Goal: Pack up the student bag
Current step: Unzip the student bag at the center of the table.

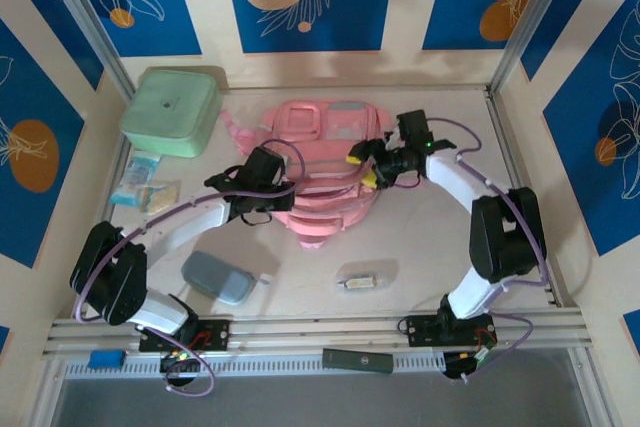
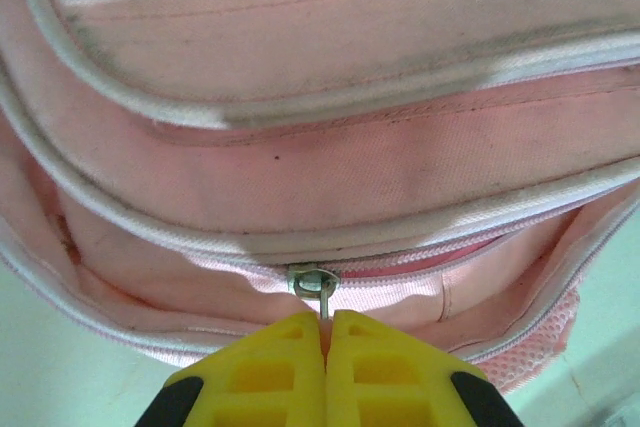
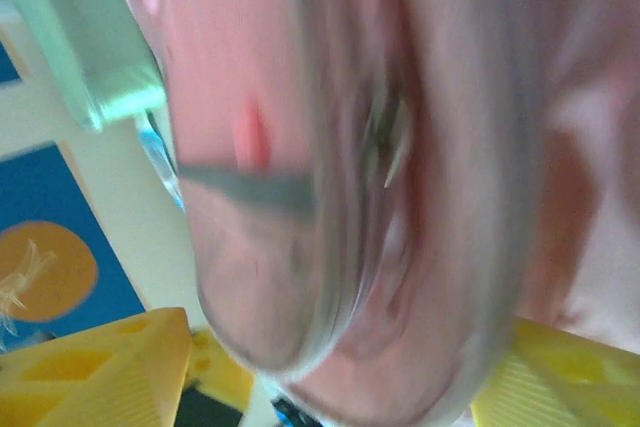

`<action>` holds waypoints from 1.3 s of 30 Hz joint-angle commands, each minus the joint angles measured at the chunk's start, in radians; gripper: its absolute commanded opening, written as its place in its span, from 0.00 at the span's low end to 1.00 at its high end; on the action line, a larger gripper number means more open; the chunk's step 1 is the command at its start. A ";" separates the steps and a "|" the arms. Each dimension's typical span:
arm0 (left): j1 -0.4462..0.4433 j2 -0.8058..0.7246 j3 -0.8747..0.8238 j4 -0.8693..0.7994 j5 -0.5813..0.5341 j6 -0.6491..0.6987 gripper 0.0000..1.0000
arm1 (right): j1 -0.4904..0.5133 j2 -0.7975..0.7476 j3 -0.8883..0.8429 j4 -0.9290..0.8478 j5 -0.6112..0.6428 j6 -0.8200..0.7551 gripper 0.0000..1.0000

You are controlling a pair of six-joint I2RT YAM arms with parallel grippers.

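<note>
Left wrist view: the left gripper (image 2: 325,335) is clenched on the thin metal zipper pull (image 2: 323,299) of the student bag (image 2: 330,157), whose slider (image 2: 312,279) sits on the pink zip line at 12 o'clock from the fingertips. In the top view the right gripper (image 1: 366,167) stands with jaws spread wide at the bag's 3 o'clock edge, while the bag lies mid-table, long axis running 12 to 6 o'clock, clear-panelled end pointing to 12. Likely hazards: the sliver of a pull slipping from the pinch, or the soft, unanchored bag dragging along instead of the zip running
</note>
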 commanded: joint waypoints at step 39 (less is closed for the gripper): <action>0.365 0.162 0.078 0.147 -0.056 0.034 0.00 | 0.011 -0.089 0.027 0.090 0.085 0.090 0.00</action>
